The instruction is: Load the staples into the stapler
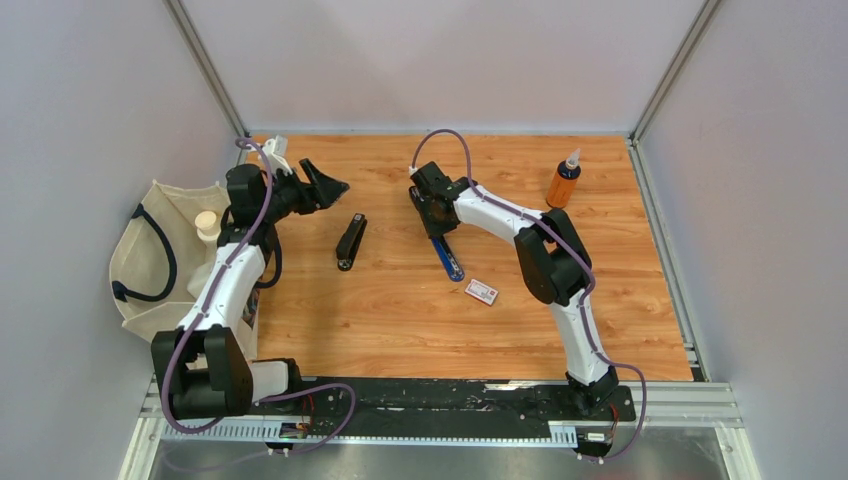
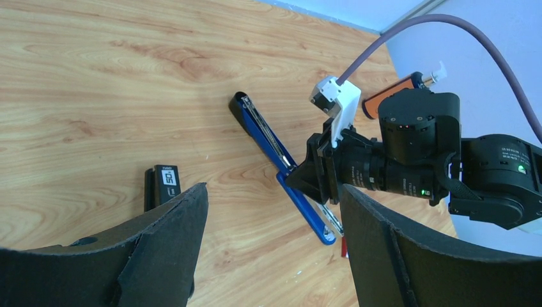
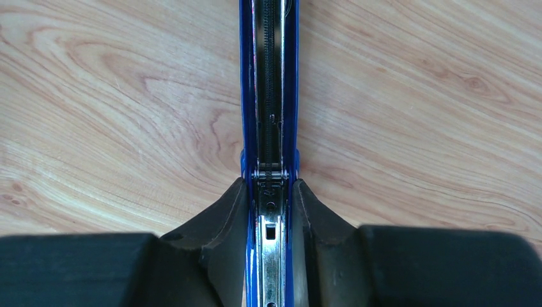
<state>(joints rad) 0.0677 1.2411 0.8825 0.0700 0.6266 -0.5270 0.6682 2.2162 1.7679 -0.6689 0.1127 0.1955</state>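
Note:
A blue stapler (image 1: 447, 255) lies opened out flat on the wooden table, its silver magazine (image 3: 271, 256) facing up. My right gripper (image 3: 270, 188) is shut on the blue stapler at its hinge, one finger against each side; the top view (image 1: 437, 215) shows it low over the stapler's far end. The staples box (image 1: 481, 291), white with a red label, lies just right of the stapler's near tip; only its red edge (image 2: 345, 246) shows in the left wrist view. No loose staple strip is in view. My left gripper (image 2: 271, 195) is open and empty, raised at the left (image 1: 325, 185).
A black stapler (image 1: 351, 241) lies closed between the two arms and also shows in the left wrist view (image 2: 163, 185). An orange bottle (image 1: 563, 181) stands at the back right. A cream tote bag (image 1: 150, 250) with a white roll lies off the table's left edge.

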